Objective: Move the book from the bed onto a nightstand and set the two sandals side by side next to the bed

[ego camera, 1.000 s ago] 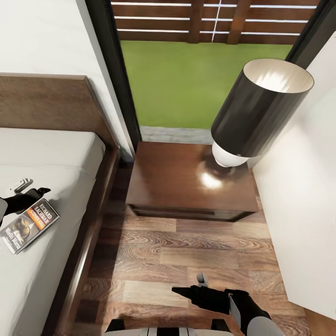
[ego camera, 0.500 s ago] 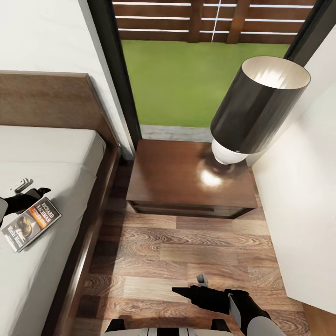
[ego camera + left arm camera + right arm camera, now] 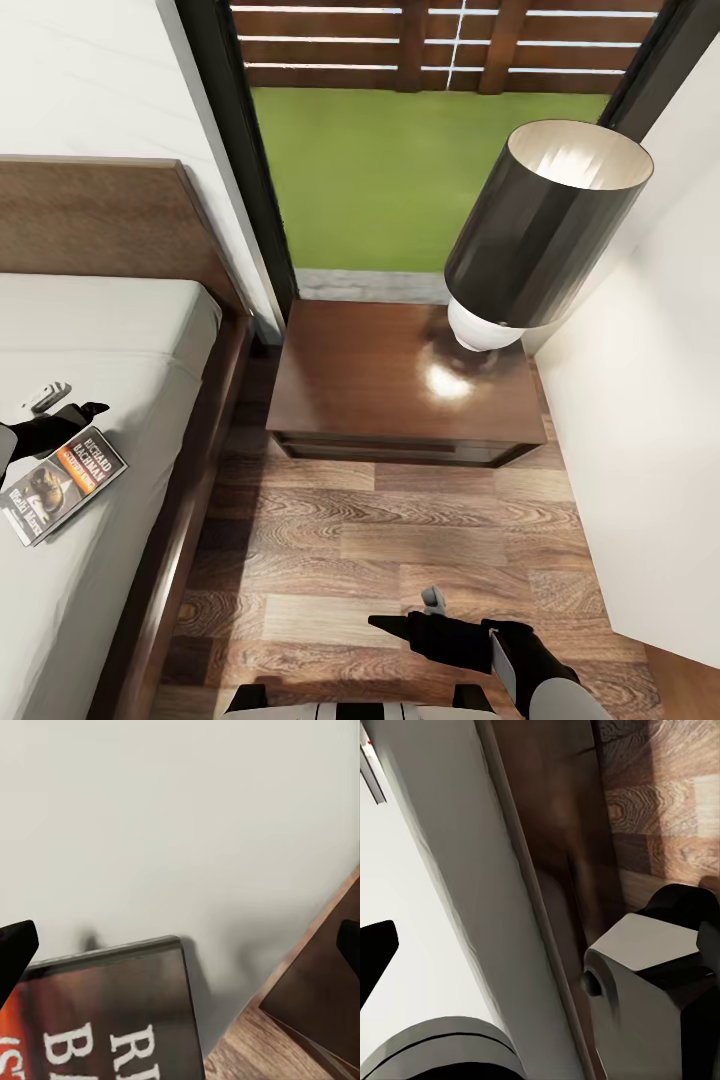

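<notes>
The book [image 3: 58,484] lies flat on the pale mattress of the bed [image 3: 120,330], near the bed's edge that faces the floor. Its cover is dark with an orange band and white letters. The left gripper [image 3: 62,404] is over the mattress, just beside the far end of the book. One light finger and one black finger point toward the bed's edge with a gap between them, so the jaws stand apart and hold nothing. In the left wrist view the book [image 3: 112,1012] is close under the camera, with the grey mattress [image 3: 180,825] behind it and a corner of the wooden nightstand at one side.

The nightstand [image 3: 400,385] stands between the bed and the white wall, in front of the tall window. Its dark glossy top carries a lamp [image 3: 540,235] with a black shade and a white round base, at the corner nearest the wall.

The right gripper [image 3: 415,612] hangs low over the wood-plank floor [image 3: 380,540], well apart from the nightstand. Its fingers are apart and empty.
</notes>
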